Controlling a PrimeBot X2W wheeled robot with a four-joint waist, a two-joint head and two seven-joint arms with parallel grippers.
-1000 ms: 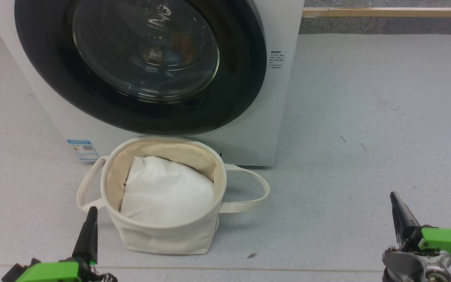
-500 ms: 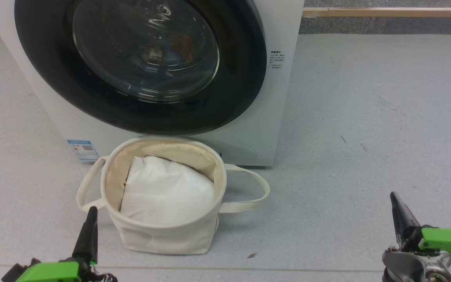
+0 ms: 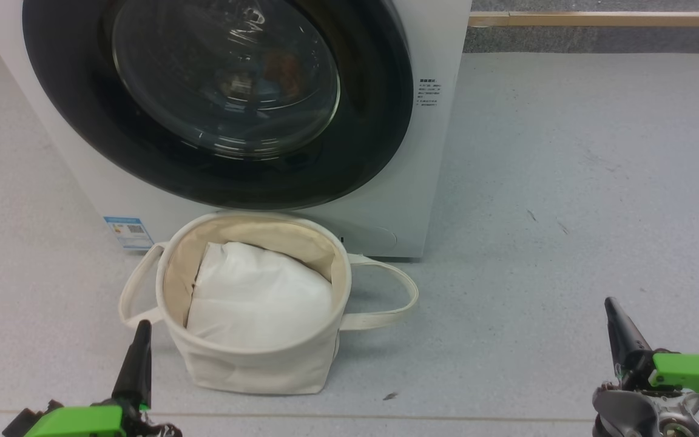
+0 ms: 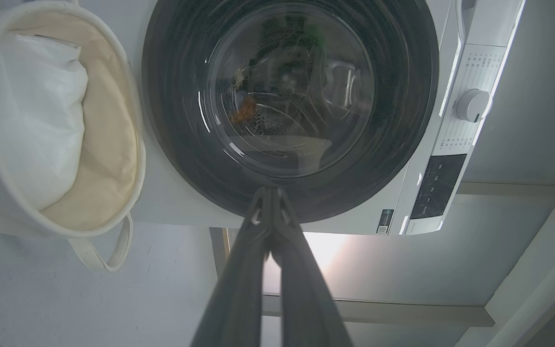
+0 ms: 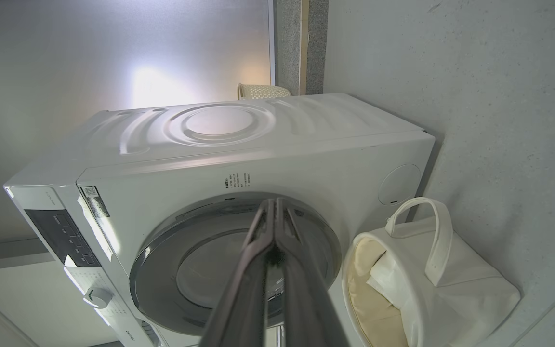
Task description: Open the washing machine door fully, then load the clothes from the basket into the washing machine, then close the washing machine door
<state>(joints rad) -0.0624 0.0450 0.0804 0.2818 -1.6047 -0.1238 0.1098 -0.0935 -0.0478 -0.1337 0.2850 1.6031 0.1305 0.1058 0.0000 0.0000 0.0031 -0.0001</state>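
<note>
Grippers sit low, two of them: left gripper (image 3: 142, 331) at the lower left, right gripper (image 3: 611, 309) at the lower right. Both point their fingers up toward the machine, each with jaws pressed together and holding nothing. One washing machine (image 3: 440, 152), one washing machine door (image 3: 216, 176), shut flush. One basket (image 3: 252, 370) stands on the floor just before the machine's front, with two loop handles and one white padded cloth (image 3: 258, 297) inside. The clothes (image 4: 244, 110) show as the white cloth in the basket. Nothing has shifted since a second ago.
</note>
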